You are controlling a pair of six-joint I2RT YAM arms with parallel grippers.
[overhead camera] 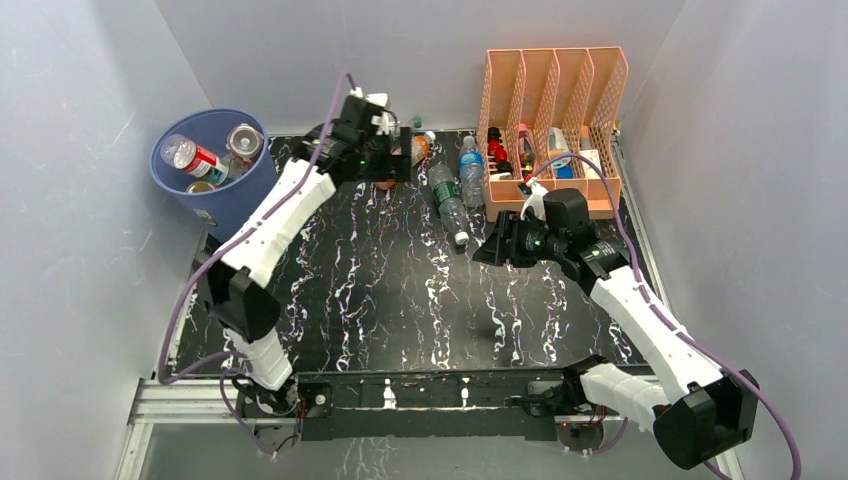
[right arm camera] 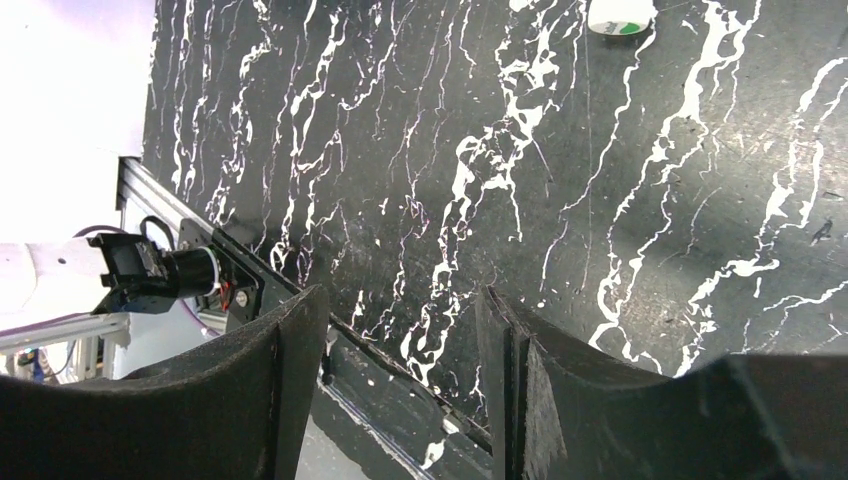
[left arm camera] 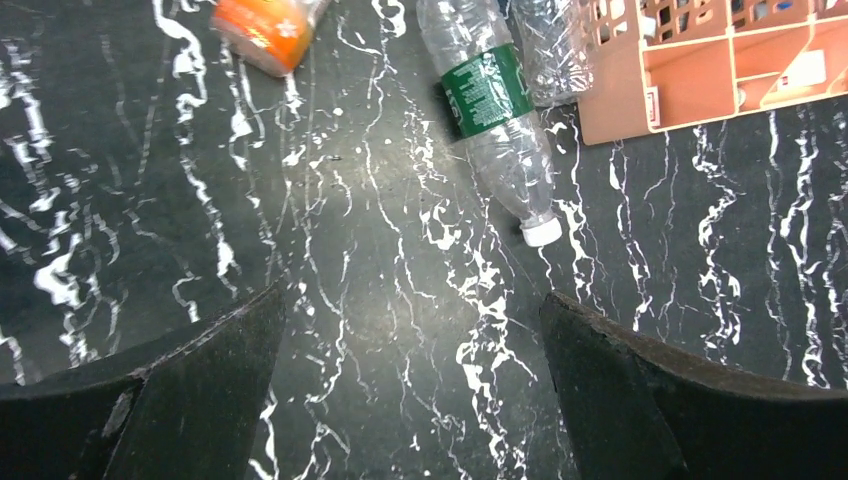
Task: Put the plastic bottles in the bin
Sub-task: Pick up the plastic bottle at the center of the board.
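The blue bin (overhead camera: 238,203) stands at the back left and holds drink cans and a clear bottle with a red label (overhead camera: 196,158). On the table lie an orange bottle (overhead camera: 422,148), a clear green-labelled bottle (overhead camera: 447,194) and a blue-labelled bottle (overhead camera: 471,160). My left gripper (overhead camera: 398,160) is open and empty above the table, just left of them. Its wrist view shows the orange bottle (left arm camera: 268,25) and the green-labelled bottle (left arm camera: 495,120) ahead of the open left gripper (left arm camera: 415,310). My right gripper (overhead camera: 487,248) is open and empty, near the green-labelled bottle's cap (right arm camera: 620,15).
A peach slotted file organizer (overhead camera: 555,120) with small bottles in it stands at the back right, touching the blue-labelled bottle; it also shows in the left wrist view (left arm camera: 720,70). Grey walls enclose the table on three sides. The right wrist view shows the table's near rail (right arm camera: 300,300).
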